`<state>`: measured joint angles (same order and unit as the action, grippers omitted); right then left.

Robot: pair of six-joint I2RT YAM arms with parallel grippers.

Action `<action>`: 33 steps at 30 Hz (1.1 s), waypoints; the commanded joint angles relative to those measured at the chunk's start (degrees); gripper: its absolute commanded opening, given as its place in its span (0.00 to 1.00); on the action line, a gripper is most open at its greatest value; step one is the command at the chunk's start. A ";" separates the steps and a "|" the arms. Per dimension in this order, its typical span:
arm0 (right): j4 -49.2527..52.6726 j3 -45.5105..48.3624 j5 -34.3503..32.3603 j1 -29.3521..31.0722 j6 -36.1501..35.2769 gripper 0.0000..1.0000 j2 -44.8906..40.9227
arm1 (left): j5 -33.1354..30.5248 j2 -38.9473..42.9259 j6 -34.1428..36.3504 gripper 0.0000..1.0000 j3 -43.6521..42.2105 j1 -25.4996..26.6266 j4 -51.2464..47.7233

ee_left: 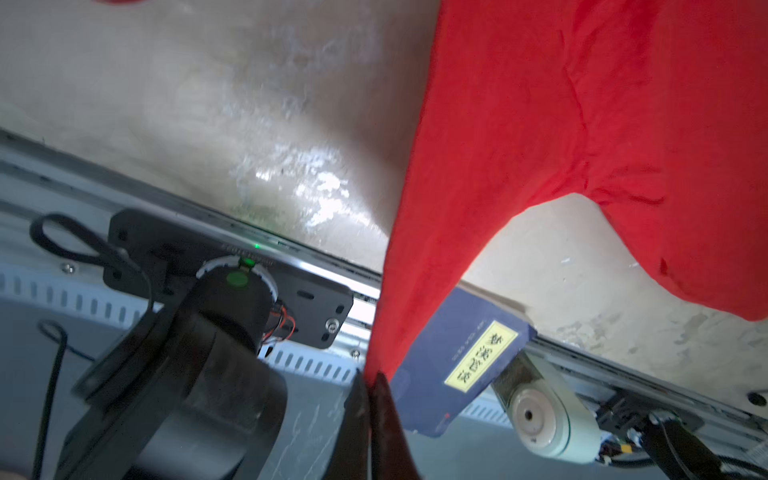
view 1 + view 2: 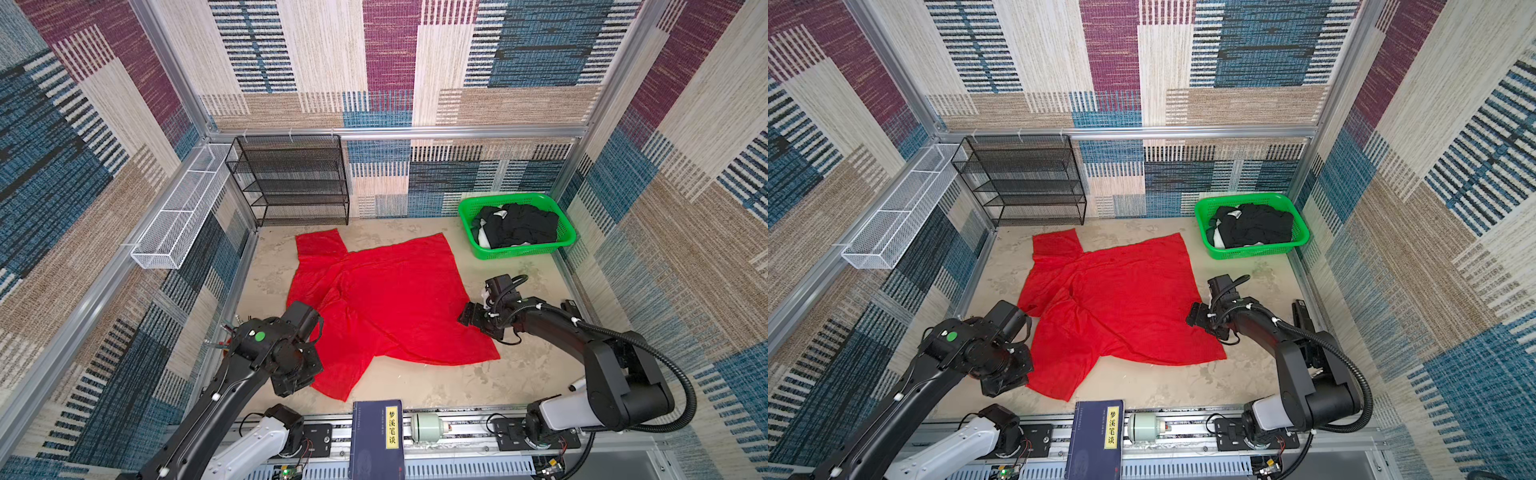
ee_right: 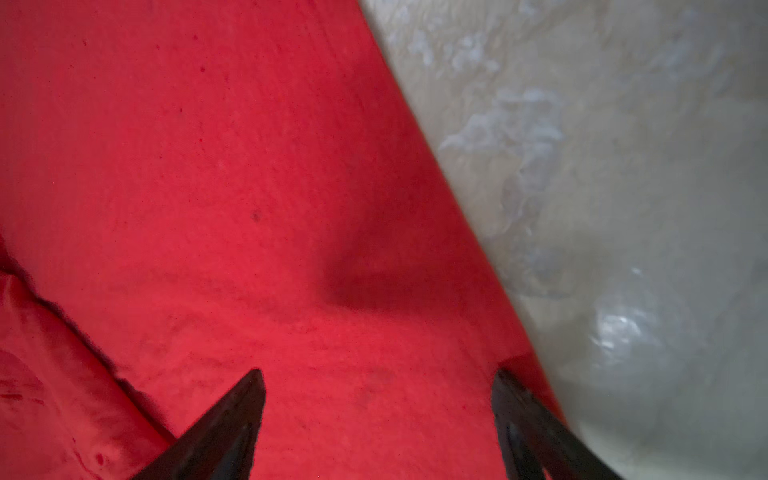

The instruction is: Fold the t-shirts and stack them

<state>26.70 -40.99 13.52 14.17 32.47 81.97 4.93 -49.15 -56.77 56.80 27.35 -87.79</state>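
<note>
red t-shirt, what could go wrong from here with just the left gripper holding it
1. The left gripper pinches only a thin edge of the red t-shirt; a pull may slip it free.
2. The right gripper hangs open over the opposite edge, holding nothing, so a one-sided pull could bunch the creased cloth.
3. The lifted cloth hangs close to the blue book and might snag it.

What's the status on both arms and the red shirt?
Left gripper: jaws shut on red t-shirt edge. Right gripper: jaws open at its right edge, empty. Shirt unfolded on table; black shirts in green basket. Blue book at front, clear.
</note>
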 commanded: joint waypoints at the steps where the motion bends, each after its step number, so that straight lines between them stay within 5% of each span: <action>1: 5.62 -0.11 0.19 0.06 0.91 0.87 0.02 | 4.89 3.06 -4.38 0.00 -1.25 1.50 -6.21; 5: 6.41 -1.18 0.29 0.06 0.88 0.87 -0.36 | 10.06 6.00 -3.88 0.00 -2.12 3.14 -7.24; 8: 6.92 -2.51 -0.34 0.06 0.55 0.87 -0.72 | 9.49 7.32 -3.18 0.26 -0.64 3.32 -8.77; 13: 6.91 -8.47 -2.33 0.06 -2.21 0.87 0.03 | 4.70 3.65 -0.62 0.31 0.45 3.32 -2.33; 20: 6.96 -27.65 -0.23 2.42 -8.30 0.87 14.23 | -7.49 -17.92 5.87 0.34 6.63 0.09 20.34; 26: 7.75 -44.09 2.20 4.68 -10.05 0.87 31.66 | -7.22 -40.59 15.42 0.34 15.85 -10.41 33.31; 33: 10.04 -50.54 3.18 4.39 -9.66 0.87 42.05 | -6.53 -62.08 20.10 0.34 29.10 -15.17 35.94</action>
<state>34.68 -90.67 16.93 18.72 23.09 121.95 -1.52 -107.18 -40.51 82.87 12.91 -53.82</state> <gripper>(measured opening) 0.872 0.343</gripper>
